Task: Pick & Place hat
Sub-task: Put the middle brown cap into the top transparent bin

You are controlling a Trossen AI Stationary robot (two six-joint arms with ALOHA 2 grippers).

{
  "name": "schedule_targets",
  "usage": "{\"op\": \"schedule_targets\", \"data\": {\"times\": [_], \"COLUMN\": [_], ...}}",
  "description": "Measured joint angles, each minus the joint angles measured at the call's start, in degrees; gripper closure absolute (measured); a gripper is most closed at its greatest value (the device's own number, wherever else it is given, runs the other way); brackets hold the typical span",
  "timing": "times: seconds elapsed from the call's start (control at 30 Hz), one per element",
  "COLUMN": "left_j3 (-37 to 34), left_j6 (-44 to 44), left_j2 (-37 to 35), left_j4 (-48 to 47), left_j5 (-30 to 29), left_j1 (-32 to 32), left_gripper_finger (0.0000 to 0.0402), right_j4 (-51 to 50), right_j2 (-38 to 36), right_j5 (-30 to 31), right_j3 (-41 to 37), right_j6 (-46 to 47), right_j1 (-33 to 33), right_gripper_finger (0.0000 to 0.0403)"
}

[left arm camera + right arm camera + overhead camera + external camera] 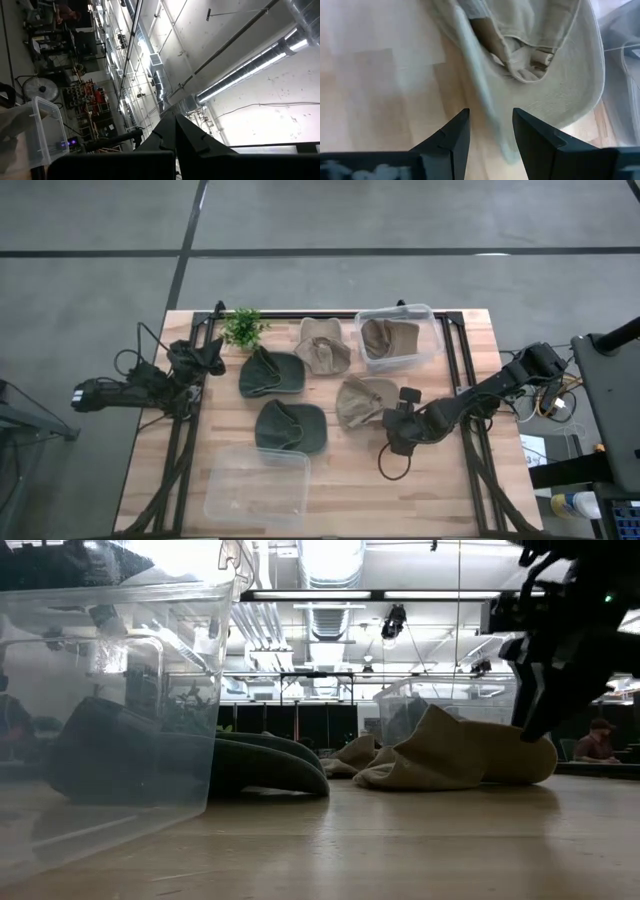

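Note:
A tan hat lies upside down on the table right of centre, brim on the wood; in the low view this tan hat is a low mound. My right gripper is open at the hat's near right side. In the right wrist view my right gripper has one finger on either side of the brim's edge. My left gripper waits shut at the table's left edge, and the left wrist view shows it pointing up at the ceiling. My right gripper has its open fingers on either side of the tan hat's brim edge, slanting down from the table's right. The brim lies on the table. Whether a finger touches the brim, I cannot tell.
Two dark green hats and another tan hat lie mid-table. A clear box at the far right holds a tan hat. An empty clear box stands near the front edge. A small plant stands at the far edge.

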Motion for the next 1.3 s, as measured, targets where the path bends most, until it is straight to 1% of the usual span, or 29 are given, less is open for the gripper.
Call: {"op": "schedule_targets", "data": {"times": [0.1,0.17,0.27,0.33,0.4,0.43,0.47,0.57,0.7,0.87,0.97,1.03,1.17,1.3], "left_j3": [-0.02,-0.02,-0.02,-0.02,-0.02,-0.02,-0.04,-0.04,-0.04,-0.04,-0.04,-0.04,-0.04,-0.04], "left_j6": [0.27,0.28,-0.10,-0.18,-0.08,0.03,0.03,0.05,0.06,0.08,0.08,0.11,0.87,1.40], "left_j2": [0.00,0.00,0.00,0.00,0.00,0.00,0.00,0.00,0.00,0.00,0.00,0.00,0.00,0.00], "left_j4": [-0.05,-0.04,-0.04,-0.04,-0.06,-0.09,-0.18,-0.19,-0.21,-0.22,-0.23,-0.24,-0.24,-0.24], "left_j5": [-0.54,-0.94,-1.37,-1.52,-1.60,-1.86,-2.04,-2.41,-2.58,-2.69,-2.88,-2.91,-3.19,-3.32], "left_j1": [0.00,0.00,-0.01,0.00,0.00,0.00,0.00,0.00,0.00,0.00,0.00,0.00,0.00,0.00], "left_gripper_finger": [0.0401,0.0401,0.0401,0.0401,0.0401,0.0401,0.0401,0.0401,0.0401,0.0401,0.0401,0.0401,0.0401,0.0401], "right_j4": [4.19,6.76,7.43,7.27,6.99,7.00,7.03,4.38,-1.69,-6.06,-8.62,-11.18,-16.93,-21.26], "right_j2": [0.00,0.00,0.00,0.00,0.00,-0.02,-0.08,-0.11,0.00,0.00,0.00,0.00,0.00,0.00], "right_j5": [-0.48,-2.07,-3.50,-3.95,-4.94,-5.44,-5.81,-6.50,-7.10,-6.24,-4.34,-1.71,5.60,13.68], "right_j3": [-2.12,-3.54,-4.73,-4.82,-4.53,-4.18,-3.71,-1.55,3.97,11.86,16.93,20.51,27.73,32.91], "right_j6": [-1.73,-3.44,-3.70,-2.80,-2.96,-3.52,-4.36,-5.28,-7.88,-14.52,-17.38,-17.92,-19.85,-24.01], "right_j1": [-1.79,-2.85,-4.10,-4.75,-5.29,-5.37,-5.51,-5.51,-5.07,-4.34,-4.07,-4.05,-4.16,-4.43], "right_gripper_finger": [0.0262,0.0263,0.0276,0.0299,0.0338,0.0364,0.0377,0.0389,0.0392,0.0393,0.0393,0.0393,0.0393,0.0394]}}
